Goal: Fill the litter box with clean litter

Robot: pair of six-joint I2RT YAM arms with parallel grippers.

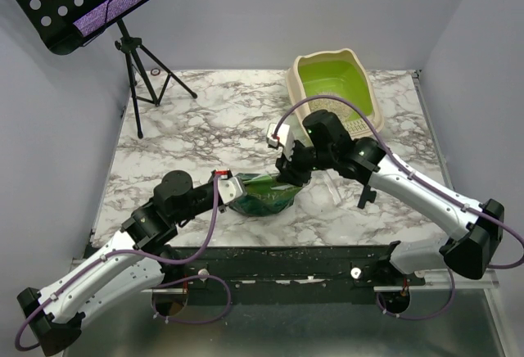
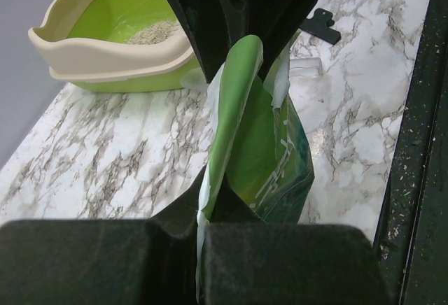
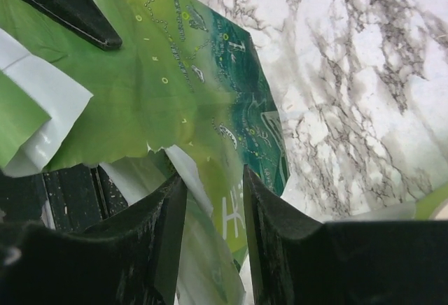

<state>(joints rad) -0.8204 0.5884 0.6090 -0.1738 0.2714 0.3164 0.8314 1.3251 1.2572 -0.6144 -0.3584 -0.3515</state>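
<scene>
Right wrist: right tool straddles green bag, its print unreadable.

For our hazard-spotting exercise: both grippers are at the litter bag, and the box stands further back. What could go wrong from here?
The bag lies short of the box; opened or tipped here, its contents could land on the table. The left gripper pinches only thin film at the bag's edge, which might slip or tear.
</scene>
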